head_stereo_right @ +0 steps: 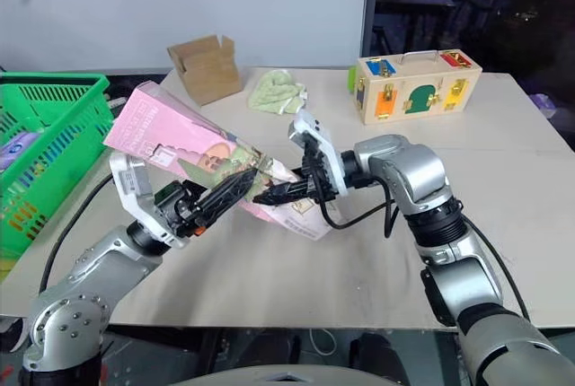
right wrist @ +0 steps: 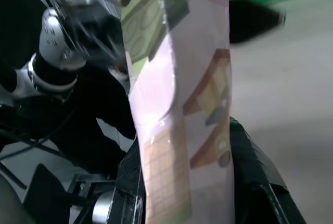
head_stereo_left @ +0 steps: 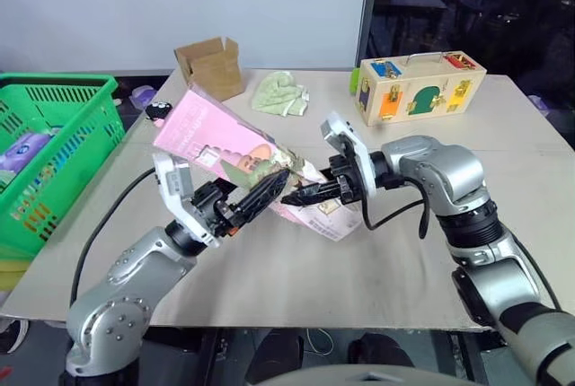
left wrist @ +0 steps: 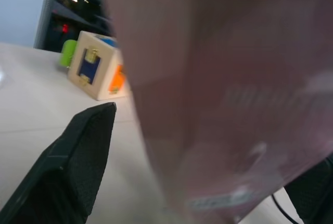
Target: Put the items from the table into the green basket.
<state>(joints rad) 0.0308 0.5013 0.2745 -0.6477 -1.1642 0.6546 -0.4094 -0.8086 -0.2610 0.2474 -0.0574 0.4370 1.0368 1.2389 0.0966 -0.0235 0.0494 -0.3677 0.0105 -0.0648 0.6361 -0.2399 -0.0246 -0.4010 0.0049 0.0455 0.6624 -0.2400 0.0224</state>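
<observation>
The green basket (head_stereo_left: 63, 148) stands at the far left edge of the surface (head_stereo_left: 395, 278), open side up, so whatever is carried over its rim can simply be lowered in. Nearer the middle, the left hand (head_stereo_left: 256, 199) has its fingers spread wide on either side of the pink carton (head_stereo_left: 220, 139), seemingly ready to take it but not yet gripping. The carton is tilted, its upper end raised toward the basket and its lower end down near the surface. That slant likely comes from the right hand (head_stereo_left: 301, 195), which is clamped on the carton's lower end, holding it up for a handover.
</observation>
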